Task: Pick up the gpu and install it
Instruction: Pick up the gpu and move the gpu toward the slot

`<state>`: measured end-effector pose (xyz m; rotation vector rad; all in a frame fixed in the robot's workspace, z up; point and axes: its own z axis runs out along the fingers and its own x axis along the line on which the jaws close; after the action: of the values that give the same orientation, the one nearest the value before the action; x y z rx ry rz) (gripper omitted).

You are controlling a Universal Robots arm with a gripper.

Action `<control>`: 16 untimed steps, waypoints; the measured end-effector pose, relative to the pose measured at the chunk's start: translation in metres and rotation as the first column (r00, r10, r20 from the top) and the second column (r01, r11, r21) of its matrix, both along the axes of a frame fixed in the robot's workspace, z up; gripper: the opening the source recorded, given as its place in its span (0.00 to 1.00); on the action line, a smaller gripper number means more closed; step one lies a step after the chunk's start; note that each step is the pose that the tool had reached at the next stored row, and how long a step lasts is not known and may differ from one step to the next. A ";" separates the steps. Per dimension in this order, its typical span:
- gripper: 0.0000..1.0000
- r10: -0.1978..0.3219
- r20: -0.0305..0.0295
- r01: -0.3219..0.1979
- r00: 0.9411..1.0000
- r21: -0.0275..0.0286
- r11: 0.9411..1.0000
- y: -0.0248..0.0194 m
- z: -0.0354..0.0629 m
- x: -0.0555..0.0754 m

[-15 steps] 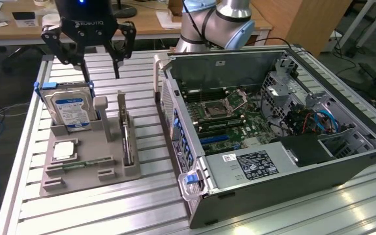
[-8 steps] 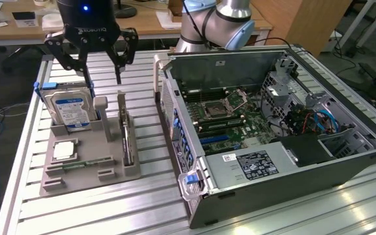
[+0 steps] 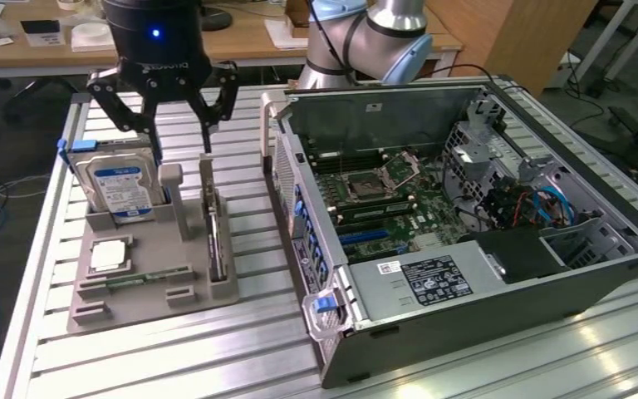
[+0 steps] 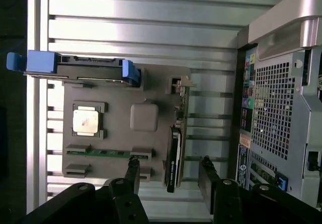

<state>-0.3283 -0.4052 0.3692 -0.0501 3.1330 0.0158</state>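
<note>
The gpu [image 3: 215,237] stands on its edge in a slot of the grey holder tray [image 3: 147,303], at the side nearest the computer case. In the wrist view the gpu [image 4: 173,151] appears edge-on, a thin dark card with a brownish board edge. My gripper [image 3: 180,133] hangs open above the gpu, not touching it. Seen from the wrist, my gripper [image 4: 169,174] has its two black fingers on either side of one end of the card, with nothing held.
A silver hard drive [image 3: 120,187] with blue rails stands in the tray beside a CPU [image 3: 109,256] and a green memory stick [image 3: 130,281]. The open computer case [image 3: 585,274] lies on the exterior view's right, its motherboard [image 3: 380,195] exposed. All rest on a ribbed aluminium table [image 3: 164,366].
</note>
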 end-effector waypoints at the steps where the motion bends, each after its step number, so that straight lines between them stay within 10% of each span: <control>1: 0.59 0.000 0.000 0.000 1.000 0.000 1.000 -0.0002 -0.0018 0.000; 16: 0.59 0.001 -0.002 -0.001 1.000 0.000 1.000 -0.0123 -0.0293 0.007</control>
<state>-0.3214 -0.4175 0.3399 -0.0517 3.1352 0.0164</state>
